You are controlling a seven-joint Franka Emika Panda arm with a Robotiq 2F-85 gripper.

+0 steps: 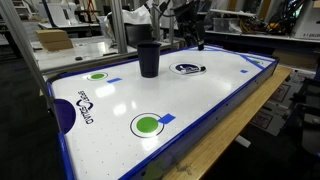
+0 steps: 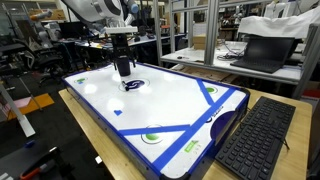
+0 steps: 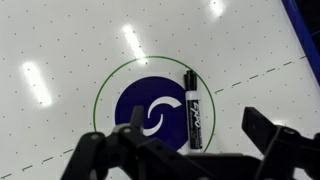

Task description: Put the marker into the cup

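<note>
The marker (image 3: 190, 110) lies flat on the printed blue ring (image 3: 135, 105), well away from the long edges of the bench (image 1: 200, 110). The gripper (image 3: 180, 140) hangs above it, claws spread and empty. The cup (image 1: 148, 58) waits near one long edge; pickup and drop both remain.

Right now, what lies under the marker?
The marker lies flat on the dark-blue printed circle of the white table. The strip of print directly beneath the marker is covered and cannot be seen.

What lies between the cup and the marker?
Nothing: in an exterior view only bare white table separates the cup from the marker.
</note>
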